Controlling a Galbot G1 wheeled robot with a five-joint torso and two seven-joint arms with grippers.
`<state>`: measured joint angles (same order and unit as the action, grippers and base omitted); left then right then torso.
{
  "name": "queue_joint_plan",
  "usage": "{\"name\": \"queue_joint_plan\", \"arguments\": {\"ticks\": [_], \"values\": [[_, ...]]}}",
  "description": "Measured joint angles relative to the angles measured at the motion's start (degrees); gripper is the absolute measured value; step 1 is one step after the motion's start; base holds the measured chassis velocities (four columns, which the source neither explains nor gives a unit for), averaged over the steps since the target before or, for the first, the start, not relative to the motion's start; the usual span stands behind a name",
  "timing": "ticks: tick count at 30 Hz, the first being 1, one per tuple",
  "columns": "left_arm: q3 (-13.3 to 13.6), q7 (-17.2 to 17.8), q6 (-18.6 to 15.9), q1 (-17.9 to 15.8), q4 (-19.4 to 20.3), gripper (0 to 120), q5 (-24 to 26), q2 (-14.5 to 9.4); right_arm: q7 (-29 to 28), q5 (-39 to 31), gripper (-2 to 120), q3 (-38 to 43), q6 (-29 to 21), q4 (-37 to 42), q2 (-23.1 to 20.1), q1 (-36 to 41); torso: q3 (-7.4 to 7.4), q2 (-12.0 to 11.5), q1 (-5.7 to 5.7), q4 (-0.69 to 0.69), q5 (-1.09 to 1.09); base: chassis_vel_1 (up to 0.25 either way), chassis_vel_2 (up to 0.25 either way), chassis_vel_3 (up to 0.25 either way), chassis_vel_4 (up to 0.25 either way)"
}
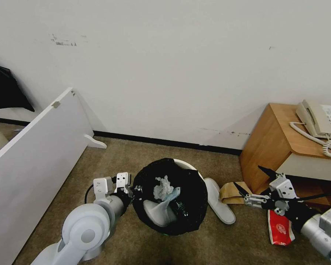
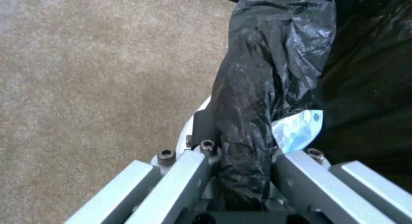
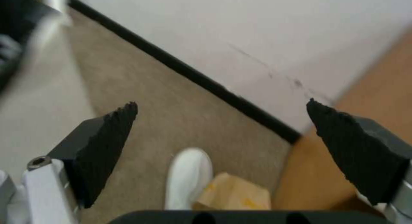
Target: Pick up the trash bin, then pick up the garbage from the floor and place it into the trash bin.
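The trash bin (image 1: pixel 195 191), white with a black bag over its rim, is centre on the carpet in the head view. Inside lie a crumpled tissue (image 1: pixel 163 187) and a white slipper (image 1: pixel 156 213). My left gripper (image 1: pixel 136 191) is shut on the bin's left rim; the left wrist view shows the black bag (image 2: pixel 266 72) pinched in that gripper (image 2: pixel 240 146). Right of the bin lie another white slipper (image 1: pixel 219 202), a brown paper bag (image 1: pixel 233 191) and a flattened red cup (image 1: pixel 279 228). My right gripper (image 1: pixel 247 176) hangs open well above the paper bag (image 3: pixel 234 193) and slipper (image 3: pixel 186 175), its fingers (image 3: pixel 107 137) wide apart.
A wooden cabinet (image 1: pixel 276 143) with a telephone (image 1: pixel 320 119) stands at the right, close behind my right gripper. A white board (image 1: pixel 33 154) leans along the left. The wall and black baseboard (image 1: pixel 165 141) run behind the bin.
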<state>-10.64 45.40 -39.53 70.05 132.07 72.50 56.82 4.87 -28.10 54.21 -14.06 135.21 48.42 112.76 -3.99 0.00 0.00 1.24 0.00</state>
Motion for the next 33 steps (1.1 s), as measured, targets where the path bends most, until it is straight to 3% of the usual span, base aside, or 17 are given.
{"name": "queue_joint_plan", "arguments": {"ticks": [10,15,18,21,22,24,27,33], "values": [[-2.0,0.0,0.0,0.2,-0.5,2,0.1,0.9,-13.4,-7.2,100,-7.5,-10.2,-3.3,-0.3,-7.6,0.0,0.0,0.0,0.0,0.0,0.0,0.0,0.0,0.0],[-3.1,-0.1,0.0,0.4,-1.1,2,0.1,1.8,-26.7,-21.5,100,-10.7,-18.9,-4.3,-2.1,-13.1,0.0,0.0,0.0,-0.01,0.0,0.0,0.0,0.0,0.0],[-3.5,-0.1,0.0,0.4,-1.3,2,0.1,2.0,-31.1,-25.4,100,-11.9,-21.2,-4.7,-2.5,-15.1,0.0,0.0,0.0,-0.01,0.0,0.0,0.0,0.0,0.0],[-4.1,-0.2,0.0,0.4,-1.5,2,0.2,2.3,-40.5,-33.8,100,-14.4,-25.5,-5.5,-3.6,-19.2,0.0,0.0,0.0,-0.02,0.0,0.0,0.0,0.0,0.0],[-4.1,-0.2,0.0,0.4,-1.5,2,0.2,2.3,-40.5,-33.8,100,-14.4,-25.5,-5.5,-3.6,-19.2,0.0,0.0,0.0,-0.02,0.0,0.0,0.0,0.0,0.0],[-4.6,-0.2,0.0,0.3,-1.8,2,0.3,2.5,-48.3,-41.5,100,-15.6,-28.0,-6.4,-3.8,-21.6,0.0,0.0,0.0,0.0,0.0,0.0,0.0,0.0,0.0],[-4.9,-0.2,0.0,0.2,-2.1,2,0.4,2.7,-52.9,-46.0,100,-16.3,-28.1,-7.6,-4.3,-22.8,0.0,0.0,0.0,-0.01,0.01,0.0,0.0,0.0,0.0],[-5.4,-0.3,0.0,0.3,-2.6,2,0.4,2.8,-54.9,-46.7,100,-17.3,-28.1,-10.5,-6.2,-23.4,0.0,0.0,0.0,0.01,0.0,0.0,0.0,0.0,0.0]]}}
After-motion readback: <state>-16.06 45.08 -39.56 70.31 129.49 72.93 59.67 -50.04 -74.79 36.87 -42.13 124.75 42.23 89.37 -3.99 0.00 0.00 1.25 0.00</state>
